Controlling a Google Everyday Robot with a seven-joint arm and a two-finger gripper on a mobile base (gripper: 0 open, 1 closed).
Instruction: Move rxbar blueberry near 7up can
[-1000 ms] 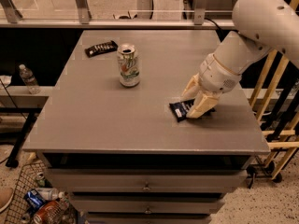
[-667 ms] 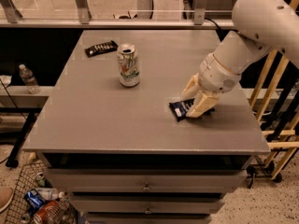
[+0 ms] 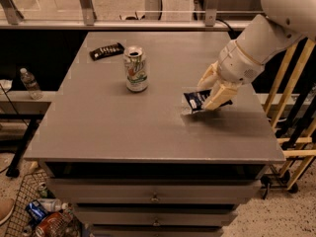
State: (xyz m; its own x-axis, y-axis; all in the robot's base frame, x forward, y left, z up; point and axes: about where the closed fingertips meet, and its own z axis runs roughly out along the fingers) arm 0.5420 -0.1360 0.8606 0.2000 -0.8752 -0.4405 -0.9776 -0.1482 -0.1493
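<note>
Nearest the front, on the right half of the table [image 3: 123,132], the gripper [image 3: 211,94] sits low over the surface. Its pale fingers are closed on the middle of the blue snack bar [image 3: 194,100], which looks slightly tilted, its left end at or just above the tabletop. Farther back and to the left the can [image 3: 136,69] stands upright, well apart from the bar. Beyond it, toward the far left corner, lies a black wrapper [image 3: 106,51]. The grasp seems made, so the opening step looks done. The carry left and back, and setting the bar down beside the can without tipping it, remain.
</note>
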